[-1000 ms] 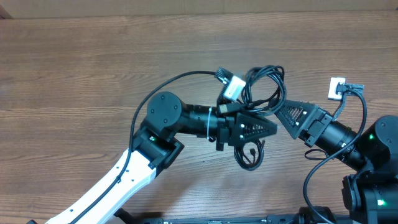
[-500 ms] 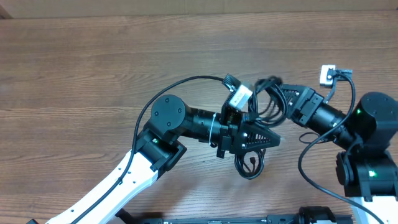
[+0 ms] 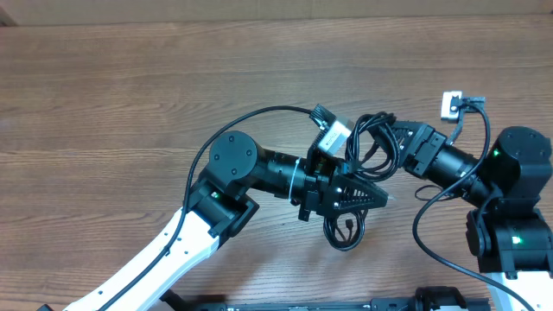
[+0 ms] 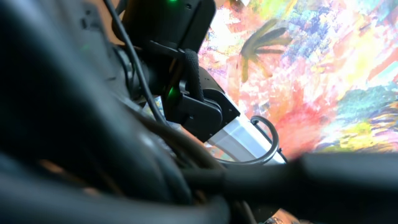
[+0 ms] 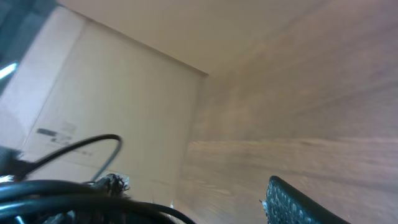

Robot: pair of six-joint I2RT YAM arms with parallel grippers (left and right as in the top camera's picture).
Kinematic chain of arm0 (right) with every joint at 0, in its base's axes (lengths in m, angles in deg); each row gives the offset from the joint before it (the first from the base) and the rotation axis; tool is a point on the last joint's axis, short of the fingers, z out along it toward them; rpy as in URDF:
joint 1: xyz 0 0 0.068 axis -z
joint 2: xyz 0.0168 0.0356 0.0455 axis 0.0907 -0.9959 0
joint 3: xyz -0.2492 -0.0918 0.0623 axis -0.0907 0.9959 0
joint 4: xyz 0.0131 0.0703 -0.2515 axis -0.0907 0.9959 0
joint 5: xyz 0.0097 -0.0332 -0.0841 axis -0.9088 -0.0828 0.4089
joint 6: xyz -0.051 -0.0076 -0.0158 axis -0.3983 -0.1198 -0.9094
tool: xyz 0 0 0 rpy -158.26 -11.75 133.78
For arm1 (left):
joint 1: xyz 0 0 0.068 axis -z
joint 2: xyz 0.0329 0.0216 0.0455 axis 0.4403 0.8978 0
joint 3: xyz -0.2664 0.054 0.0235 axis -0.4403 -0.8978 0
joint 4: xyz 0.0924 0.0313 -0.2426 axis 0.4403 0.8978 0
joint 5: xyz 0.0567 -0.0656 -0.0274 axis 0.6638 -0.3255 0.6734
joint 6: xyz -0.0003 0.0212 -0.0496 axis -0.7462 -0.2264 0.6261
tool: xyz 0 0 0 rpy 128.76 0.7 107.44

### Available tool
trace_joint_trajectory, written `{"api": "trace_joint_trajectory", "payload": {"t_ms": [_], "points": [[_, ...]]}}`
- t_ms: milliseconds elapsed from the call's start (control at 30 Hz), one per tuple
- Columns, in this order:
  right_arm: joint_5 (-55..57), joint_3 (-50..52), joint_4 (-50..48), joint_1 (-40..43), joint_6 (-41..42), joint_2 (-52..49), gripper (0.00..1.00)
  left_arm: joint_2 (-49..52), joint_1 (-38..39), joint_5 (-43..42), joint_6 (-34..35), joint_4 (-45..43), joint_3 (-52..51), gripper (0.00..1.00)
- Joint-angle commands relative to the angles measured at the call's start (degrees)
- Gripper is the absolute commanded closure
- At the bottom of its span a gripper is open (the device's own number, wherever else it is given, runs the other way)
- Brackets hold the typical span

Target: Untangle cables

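Black, thin, bendy cables (image 3: pixel 354 142) hang in one tangled bunch above the brown wooden bench (image 3: pixel 130 95). They are over its right half, about midway between the far edge and the near edge. The bunch is longer than it is wide. Its long way runs from the far edge toward the near edge, with big loops at the far end and one small loop at the near end.

The left gripper (image 3: pixel 380 197) points at the right edge and lies across the middle of the bunch. Its fingers are squeezed together on the cables.

The right gripper (image 3: pixel 390 142) pokes into the big loops, pointing at the left edge. I cannot tell if it is gripping. Its own camera shows blurry cables (image 5: pixel 74 200) and one dotted finger (image 5: pixel 297 202).
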Motion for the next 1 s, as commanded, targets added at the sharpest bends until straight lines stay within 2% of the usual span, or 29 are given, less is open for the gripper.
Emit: {"api": "trace_joint_trajectory", "payload": {"t_ms": [0, 167, 333, 533, 733, 967], "points": [[10.6, -0.7, 5.9, 0.1, -3.3, 0.3, 0.28, -0.2, -1.0, -4.2, -1.7, -0.7, 1.0, 0.96], [26.3, -0.7, 18.0, 0.1, -3.3, 0.3, 0.28, -0.2, -2.5, -6.6, -1.7, -0.7, 1.0, 0.96], [31.1, -0.7, 23.4, 0.1, -4.1, 0.3, 0.28, -0.2, -4.3, -7.2, -1.7, -0.7, 1.0, 0.96], [30.3, -0.8, 25.4, 0.1, -5.4, 0.7, 0.28, -0.2, -6.4, -9.5, -4.8, -0.7, 1.0, 0.96], [24.9, -2.0, 25.0, 0.1, -10.4, 3.9, 0.29, -0.2, -8.5, -16.1, -14.9, -0.7, 1.0, 0.96], [17.7, -4.7, 23.5, 0.1, -15.3, 9.6, 0.29, -0.2, -8.5, -18.9, -25.5, -0.7, 1.0, 0.96]]}}
